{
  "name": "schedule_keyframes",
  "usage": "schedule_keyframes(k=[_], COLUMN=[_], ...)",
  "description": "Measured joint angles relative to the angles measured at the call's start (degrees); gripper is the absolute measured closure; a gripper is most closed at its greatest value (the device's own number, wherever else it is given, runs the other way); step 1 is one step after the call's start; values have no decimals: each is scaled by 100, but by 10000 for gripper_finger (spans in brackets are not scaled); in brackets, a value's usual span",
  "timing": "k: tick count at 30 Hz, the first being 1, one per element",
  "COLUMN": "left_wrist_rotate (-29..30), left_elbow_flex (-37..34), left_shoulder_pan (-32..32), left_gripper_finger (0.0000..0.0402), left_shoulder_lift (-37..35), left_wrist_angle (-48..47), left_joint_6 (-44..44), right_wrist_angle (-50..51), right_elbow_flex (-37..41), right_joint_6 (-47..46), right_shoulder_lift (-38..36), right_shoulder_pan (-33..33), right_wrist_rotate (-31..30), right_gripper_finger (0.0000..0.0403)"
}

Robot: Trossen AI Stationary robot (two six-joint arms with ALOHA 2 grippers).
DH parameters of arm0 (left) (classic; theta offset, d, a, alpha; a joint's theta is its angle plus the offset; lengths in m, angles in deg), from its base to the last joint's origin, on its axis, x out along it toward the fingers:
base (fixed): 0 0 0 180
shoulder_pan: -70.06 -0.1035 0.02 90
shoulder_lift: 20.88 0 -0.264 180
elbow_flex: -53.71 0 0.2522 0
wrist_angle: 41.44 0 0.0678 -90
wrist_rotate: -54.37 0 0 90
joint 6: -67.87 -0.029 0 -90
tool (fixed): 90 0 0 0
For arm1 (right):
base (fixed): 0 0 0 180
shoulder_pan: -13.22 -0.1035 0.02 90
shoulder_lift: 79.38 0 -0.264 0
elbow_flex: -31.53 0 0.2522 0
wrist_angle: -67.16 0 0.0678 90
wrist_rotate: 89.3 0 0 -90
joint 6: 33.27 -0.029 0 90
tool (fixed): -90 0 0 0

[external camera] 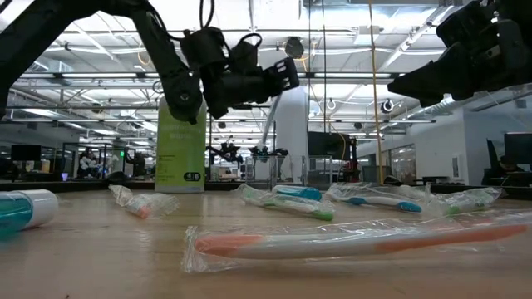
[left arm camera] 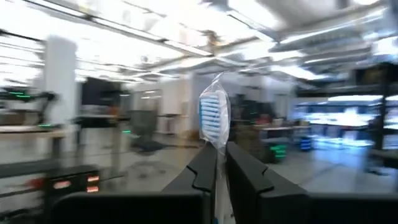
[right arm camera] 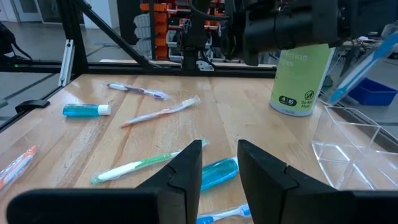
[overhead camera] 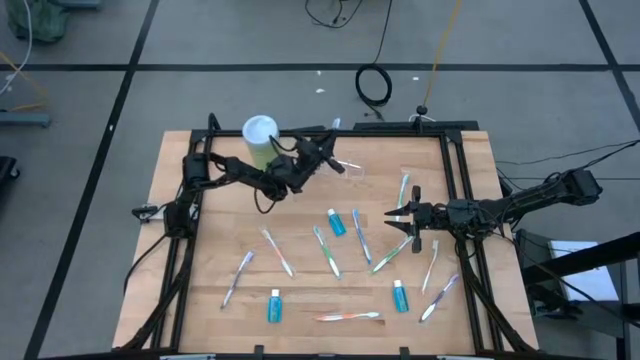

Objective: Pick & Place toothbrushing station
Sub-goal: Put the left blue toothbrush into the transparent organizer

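Observation:
My left gripper (overhead camera: 325, 158) is high above the table's far middle, shut on a blue toothbrush in a clear wrapper (left arm camera: 214, 112). It is next to a green-and-white canister (overhead camera: 260, 137) and above a clear plastic box (right arm camera: 348, 146) that stands open. My right gripper (overhead camera: 392, 223) hovers open and empty over the table's right half. Below it lie a green toothbrush (right arm camera: 143, 165) and a blue tube (right arm camera: 219, 173). Several wrapped toothbrushes (overhead camera: 330, 250) and three blue tubes (overhead camera: 274, 305) lie flat on the wood. My left gripper pinches the wrapped toothbrush between its two fingers at the neck, just below the bristle head (left arm camera: 219, 148). The head sticks out past the fingertips. The handle (right arm camera: 367, 62) slants down on the other side. The brush is lifted clear of the table.
An orange toothbrush (external camera: 332, 242) lies near the front edge, and a blue tube (external camera: 25, 209) lies at the front left. Black frame rails (overhead camera: 455, 180) run along the table's sides. Bare wood shows at the far left.

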Motion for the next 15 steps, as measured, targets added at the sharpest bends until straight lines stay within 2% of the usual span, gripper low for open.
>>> schedule_keyframes(k=[3, 8, 15], left_wrist_rotate=[267, -576, -780], left_elbow_flex=[0, 145, 505], left_shoulder_pan=[-167, -545, -676], left_gripper_finger=[374, 372, 372], left_shoulder_lift=[0, 0, 0], left_wrist_angle=[-108, -898, -2092], left_joint_6=[101, 961, 1498], right_wrist_angle=[-1, -2, -2], right_elbow_flex=[0, 0, 0], right_joint_6=[4, 1, -10], right_shoulder_lift=[0, -2, -2], right_shoulder_pan=[0, 1, 1], right_wrist_rotate=[0, 0, 0], right_gripper_finger=[308, 307, 307])
